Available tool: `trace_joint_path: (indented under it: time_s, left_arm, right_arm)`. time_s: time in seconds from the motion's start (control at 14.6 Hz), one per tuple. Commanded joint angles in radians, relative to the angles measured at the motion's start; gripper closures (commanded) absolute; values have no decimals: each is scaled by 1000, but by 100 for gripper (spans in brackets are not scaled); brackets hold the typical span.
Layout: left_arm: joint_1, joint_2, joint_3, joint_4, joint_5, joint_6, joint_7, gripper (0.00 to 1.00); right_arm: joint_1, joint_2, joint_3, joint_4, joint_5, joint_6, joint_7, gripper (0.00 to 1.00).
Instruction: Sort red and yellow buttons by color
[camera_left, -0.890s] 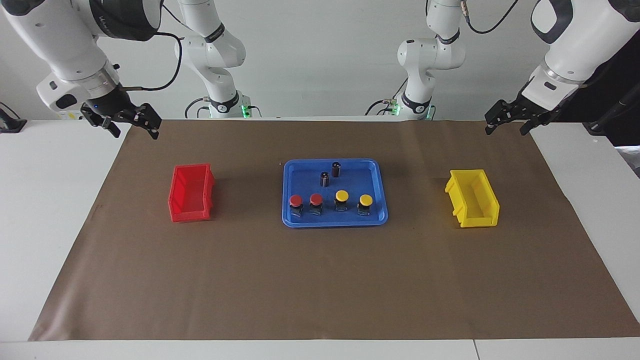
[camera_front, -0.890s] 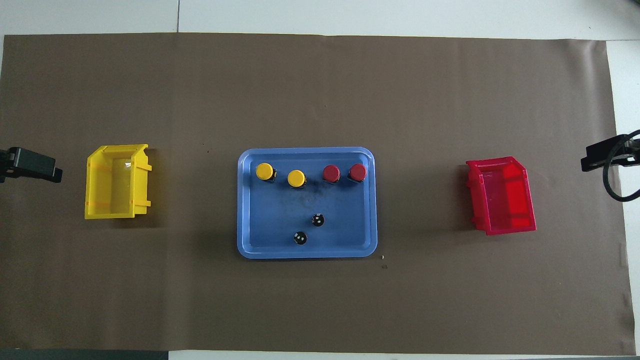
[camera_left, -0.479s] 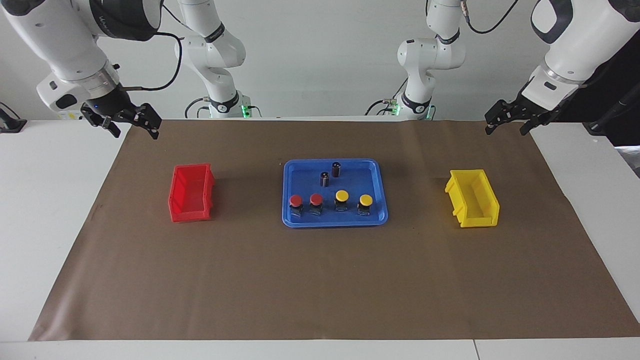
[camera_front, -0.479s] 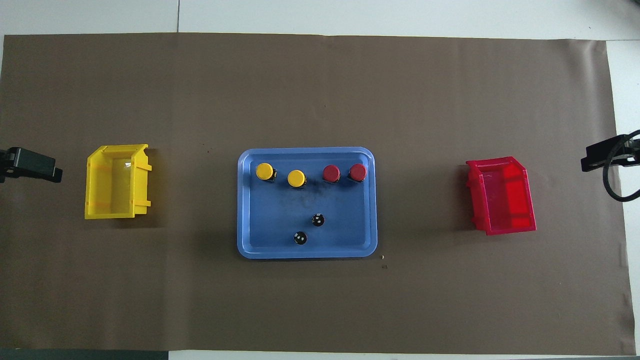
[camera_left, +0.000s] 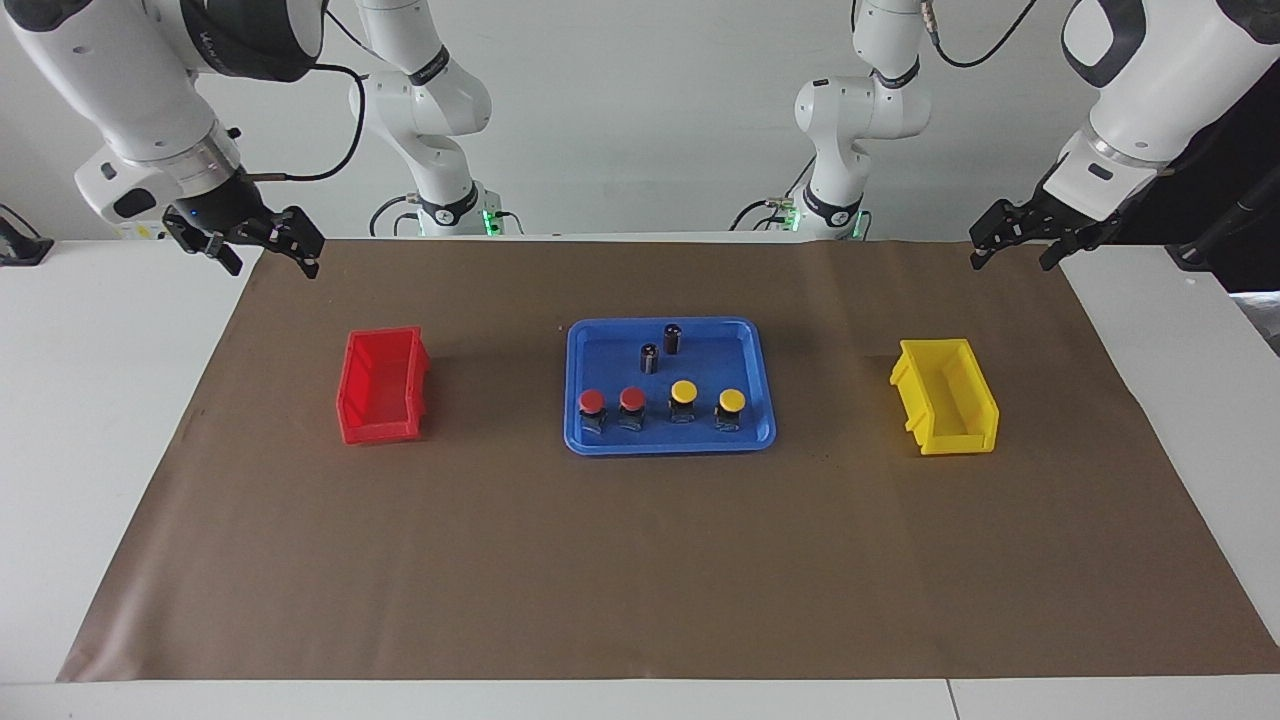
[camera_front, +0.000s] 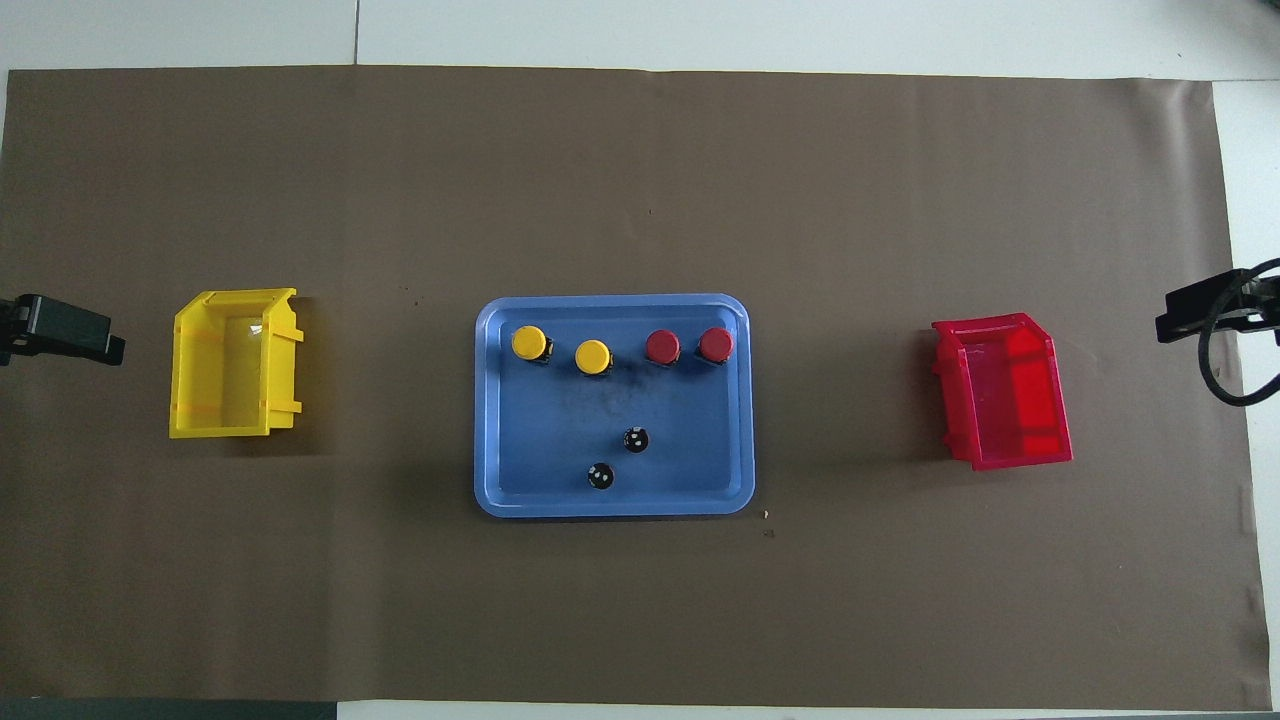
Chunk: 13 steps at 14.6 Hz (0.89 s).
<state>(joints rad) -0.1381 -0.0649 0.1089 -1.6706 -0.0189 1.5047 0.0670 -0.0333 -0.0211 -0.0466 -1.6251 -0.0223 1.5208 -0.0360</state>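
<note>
Four light, rigid plastic push-buttons, two red-capped (camera_left: 611, 401) and two yellow-capped (camera_left: 707, 394), stand in a blue plastic tray (camera_left: 757, 375), best gripped by their black block bases, while the left pincer (camera_left: 1012, 250) and right pincer (camera_left: 264, 258) both hang spread and holding nothing.

We are finding almost no readable text. A dark band on the right arm's forearm link (camera_left: 235, 40) is carrying pale lettering, but it is too small and cut off for us to read. We are seeing no labels, numbers or signs on the bins, the tray, the buttons or the tabletop.
</note>
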Motion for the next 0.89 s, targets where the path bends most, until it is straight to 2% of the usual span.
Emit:
trace_joint_path:
  time_s: [0.0,0.21,0.34,0.41,0.62,0.82]
  left_arm:
    - [-20,-7,18,3,11,-15,4,0]
    - [-20,-7,18,3,13,-15,4,0]
    - [-20,-7,18,2,13,-15,4,0]
    - [-20,-7,18,3,13,-15,4,0]
    - [-20,-7,18,3,11,-15,4,0]
    - [-20,-7,18,3,11,-15,4,0]
  right_arm:
    - [38,3,8,-16,2,48,2,0]
    - [145,67,8,23,1,81,124,0]
    - [243,168,8,83,5,111,251,0]
    - [283,194,10,86,10,169,342,0]
    - [390,279,10,73,27,312,511,0]
    - [452,308,11,2,30,447,574,0]
